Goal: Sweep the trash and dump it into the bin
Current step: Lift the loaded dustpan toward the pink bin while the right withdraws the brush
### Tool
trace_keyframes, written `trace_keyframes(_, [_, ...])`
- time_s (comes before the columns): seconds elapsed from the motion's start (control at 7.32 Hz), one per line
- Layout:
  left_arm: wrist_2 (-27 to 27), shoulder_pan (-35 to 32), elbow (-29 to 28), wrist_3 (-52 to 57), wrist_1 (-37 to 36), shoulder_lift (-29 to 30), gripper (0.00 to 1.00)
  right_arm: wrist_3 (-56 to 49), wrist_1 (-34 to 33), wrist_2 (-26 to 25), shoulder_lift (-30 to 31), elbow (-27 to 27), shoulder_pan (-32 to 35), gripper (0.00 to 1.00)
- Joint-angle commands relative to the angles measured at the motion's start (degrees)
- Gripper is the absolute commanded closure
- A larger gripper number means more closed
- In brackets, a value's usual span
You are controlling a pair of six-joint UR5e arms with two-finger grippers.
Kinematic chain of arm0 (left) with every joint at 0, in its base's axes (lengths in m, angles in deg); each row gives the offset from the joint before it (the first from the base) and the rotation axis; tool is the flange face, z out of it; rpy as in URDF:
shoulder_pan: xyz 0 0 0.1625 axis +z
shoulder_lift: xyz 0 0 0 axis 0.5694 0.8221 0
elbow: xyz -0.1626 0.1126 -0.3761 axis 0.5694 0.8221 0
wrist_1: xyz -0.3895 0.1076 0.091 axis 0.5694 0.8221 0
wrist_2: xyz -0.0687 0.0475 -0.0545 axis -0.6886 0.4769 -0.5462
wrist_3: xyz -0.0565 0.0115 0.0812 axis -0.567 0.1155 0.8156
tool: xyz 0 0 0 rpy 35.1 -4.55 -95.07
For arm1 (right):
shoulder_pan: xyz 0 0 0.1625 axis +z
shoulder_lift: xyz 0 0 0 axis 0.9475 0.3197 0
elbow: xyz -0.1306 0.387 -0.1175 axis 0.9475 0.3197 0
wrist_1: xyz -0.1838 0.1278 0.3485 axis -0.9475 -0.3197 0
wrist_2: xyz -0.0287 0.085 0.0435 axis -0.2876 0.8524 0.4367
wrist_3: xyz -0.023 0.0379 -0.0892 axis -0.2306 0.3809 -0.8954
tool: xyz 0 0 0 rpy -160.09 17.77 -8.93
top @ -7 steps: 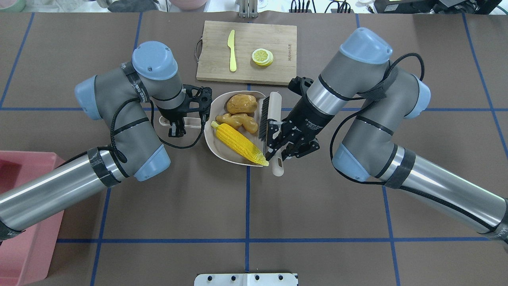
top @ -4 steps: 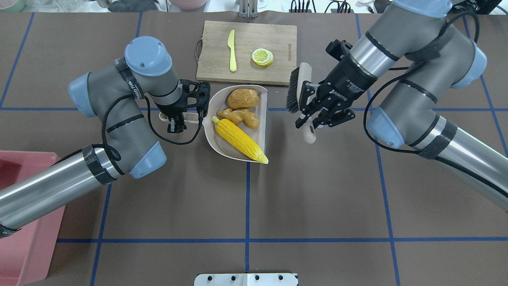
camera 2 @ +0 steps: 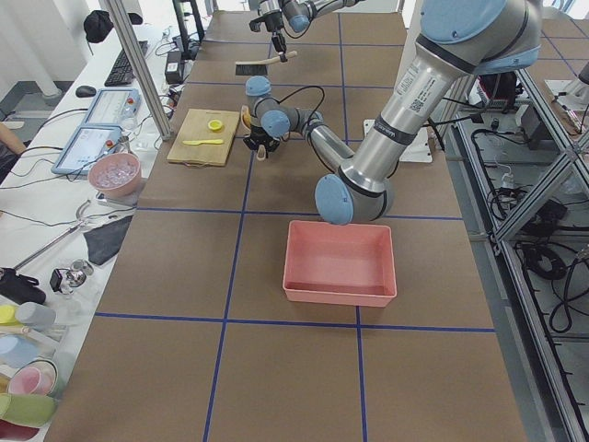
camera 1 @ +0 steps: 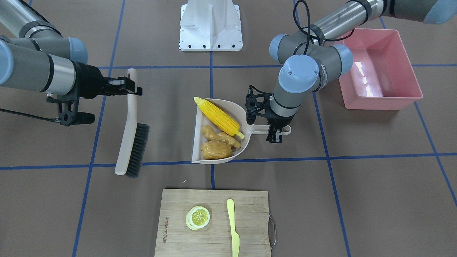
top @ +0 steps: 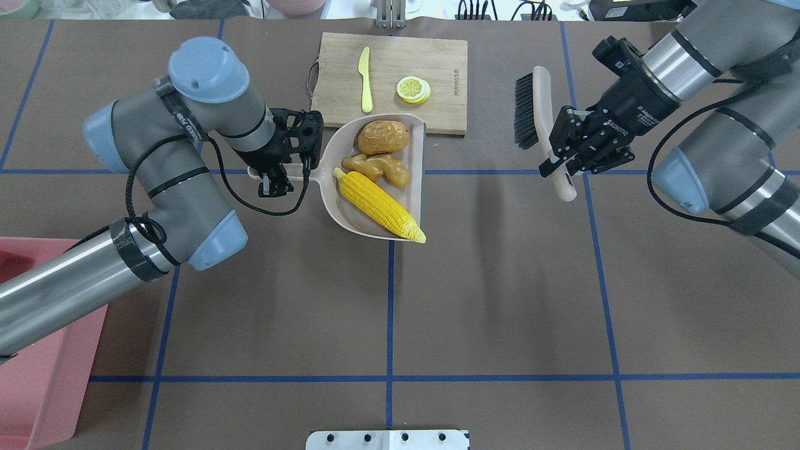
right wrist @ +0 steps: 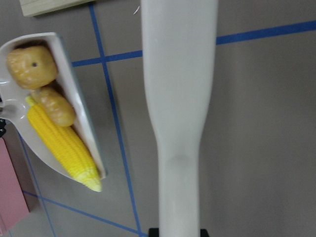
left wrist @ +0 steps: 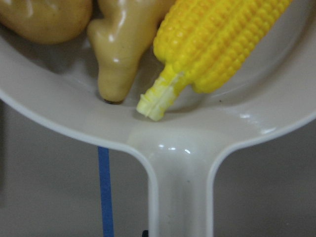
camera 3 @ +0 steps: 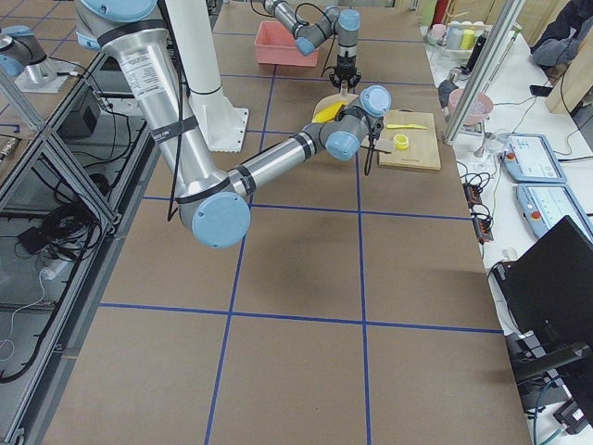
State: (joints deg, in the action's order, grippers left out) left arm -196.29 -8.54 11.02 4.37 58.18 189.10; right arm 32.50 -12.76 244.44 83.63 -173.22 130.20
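The beige dustpan (top: 347, 220) holds the trash: a yellow corn cob (top: 378, 205), a tan ginger root (top: 378, 169) and a brown potato (top: 382, 136). My left gripper (top: 274, 178) is shut on the dustpan handle (left wrist: 180, 197) and holds the pan slightly above the table. My right gripper (top: 562, 156) is shut on the handle of the brush (top: 531, 106), raised well to the right of the pan. The pink bin (camera 1: 378, 96) stands on my left side, apart from the pan. The corn tip sticks out past the pan's open edge.
A wooden cutting board (top: 437, 75) lies just beyond the dustpan, with a pale yellow knife (top: 365, 80) and a lemon slice (top: 413, 89) on it. The pan's far corner overlaps the board's near edge in the overhead view.
My right gripper has carried the brush away from the dustpan, up and to the right. My left gripper has raised the dustpan with the trash in it.
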Motion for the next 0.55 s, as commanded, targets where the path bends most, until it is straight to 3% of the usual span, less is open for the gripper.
trace_keyframes(0.0, [-9.33,-6.81,0.67,-3.48,5.92,-3.52,1.00,-8.48,-0.07,-0.91,3.77,0.25,2.58,1.00])
trace_keyframes(0.27, [-15.95,-14.99,4.34,-3.57,4.09,-7.38,1.00,-11.83,-0.15,-3.89,4.48,0.43,2.86,1.00])
trace_keyframes(0.41, [-16.50,-17.73,7.15,-3.57,-1.06,-8.18,1.00,-14.37,-0.24,-5.47,4.48,1.30,3.21,1.00])
